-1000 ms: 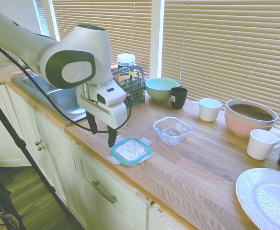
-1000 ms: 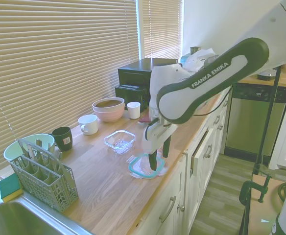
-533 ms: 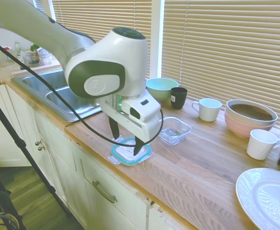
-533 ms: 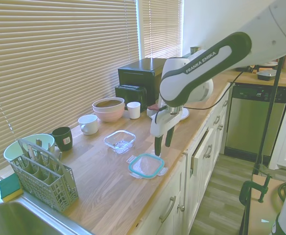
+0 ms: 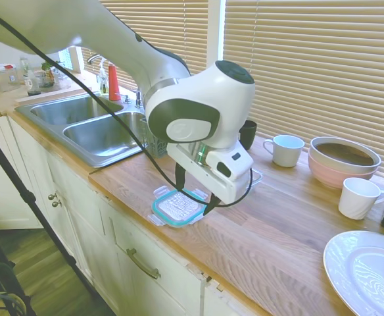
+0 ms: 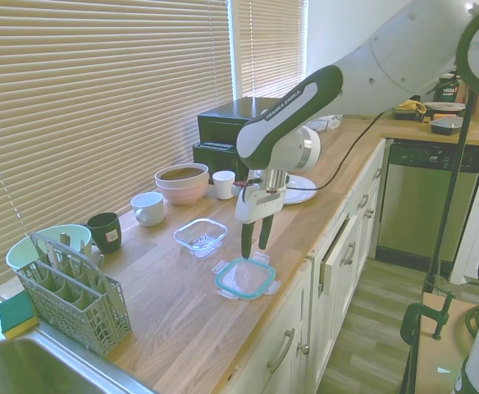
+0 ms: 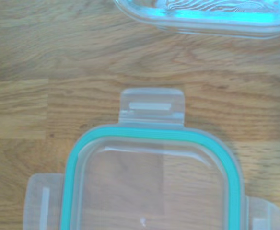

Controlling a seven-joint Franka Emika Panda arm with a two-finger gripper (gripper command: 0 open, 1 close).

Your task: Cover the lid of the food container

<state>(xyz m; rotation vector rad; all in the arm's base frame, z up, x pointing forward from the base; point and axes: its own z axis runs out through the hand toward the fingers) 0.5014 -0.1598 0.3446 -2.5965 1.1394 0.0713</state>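
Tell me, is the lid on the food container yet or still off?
Off. The lid lies flat on the wooden counter, apart from the open, empty food container; the gripper hovers open above it.

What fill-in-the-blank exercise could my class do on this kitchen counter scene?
1. The lid has a rim coloured ____.
2. The gripper hovers just above the lid with its fingers ____.
3. The food container has no lid on it, so it is ____.
4. The black mug stands beside the pale ____ bowl.

Missing words: teal; open; uncovered; green
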